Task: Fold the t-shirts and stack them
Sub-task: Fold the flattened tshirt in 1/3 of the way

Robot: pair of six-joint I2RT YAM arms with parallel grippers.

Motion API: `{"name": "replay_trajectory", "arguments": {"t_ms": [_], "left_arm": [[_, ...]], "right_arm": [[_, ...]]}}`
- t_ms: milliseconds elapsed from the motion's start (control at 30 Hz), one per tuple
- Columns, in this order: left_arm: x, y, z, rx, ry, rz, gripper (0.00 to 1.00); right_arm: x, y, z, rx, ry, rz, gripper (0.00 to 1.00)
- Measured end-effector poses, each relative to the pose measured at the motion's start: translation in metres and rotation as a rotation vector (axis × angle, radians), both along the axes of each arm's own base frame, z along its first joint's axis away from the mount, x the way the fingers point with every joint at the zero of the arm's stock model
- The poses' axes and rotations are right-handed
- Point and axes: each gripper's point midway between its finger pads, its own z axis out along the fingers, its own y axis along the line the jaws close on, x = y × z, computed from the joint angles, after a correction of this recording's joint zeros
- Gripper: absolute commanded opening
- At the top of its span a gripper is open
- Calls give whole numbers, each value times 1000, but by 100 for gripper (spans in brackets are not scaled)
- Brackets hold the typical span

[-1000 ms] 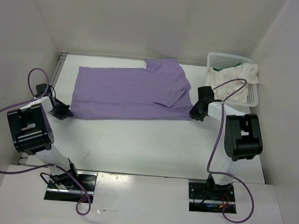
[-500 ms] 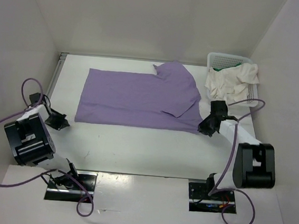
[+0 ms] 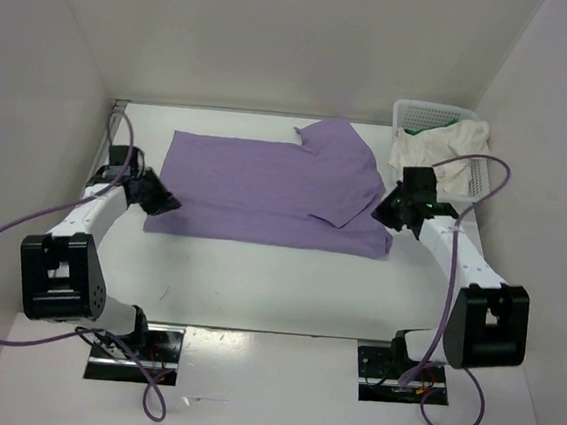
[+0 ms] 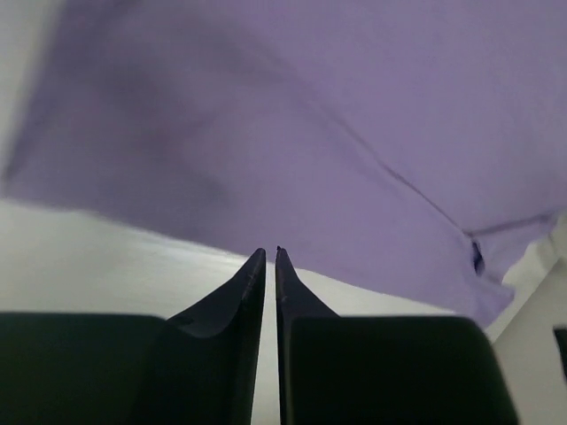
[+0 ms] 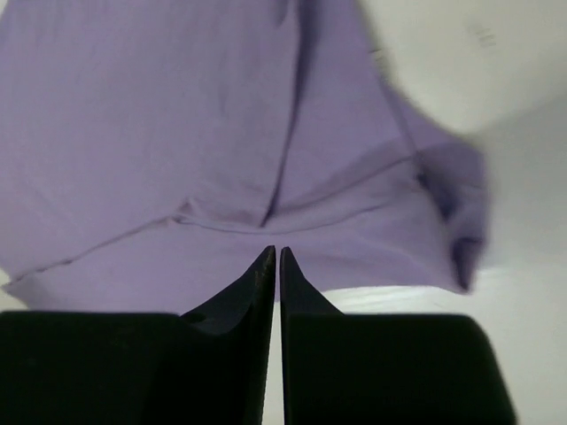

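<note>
On the white bench (image 3: 257,280), the lavender t-shirt (image 3: 266,186) lies flat, partly folded lengthwise, one sleeve folded over. The left gripper (image 3: 160,201) and right gripper (image 3: 389,211) are raised over its near corners, jaws nearly closed, grasping nothing. The off-white t-shirt (image 3: 440,147) drapes over the mesh basket (image 3: 419,110), far right.

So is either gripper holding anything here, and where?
Nothing is held. The left gripper and right gripper are nearly closed with no cloth between them, raised over the near side of the purple shirt.
</note>
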Motion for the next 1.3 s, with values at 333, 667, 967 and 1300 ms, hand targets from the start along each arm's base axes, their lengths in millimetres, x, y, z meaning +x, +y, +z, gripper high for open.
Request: {"name": "replay_trajectory", "arguments": {"t_ms": [333,667,967,1300], "left_arm": [[42,-96,-27,-9,5,-265,16],[36,-88,-39,4,31,-224,16],[30,-72,-48,28,64,-183,14],[21,-30,-60,59,107,-85,12]], "right_arm": [[7,89,-79,47,174,262,36],[21,92,-92,45,171,264,38],[26,94,-92,50,168,268,20],[51,103,-86,61,146,275,4]]}}
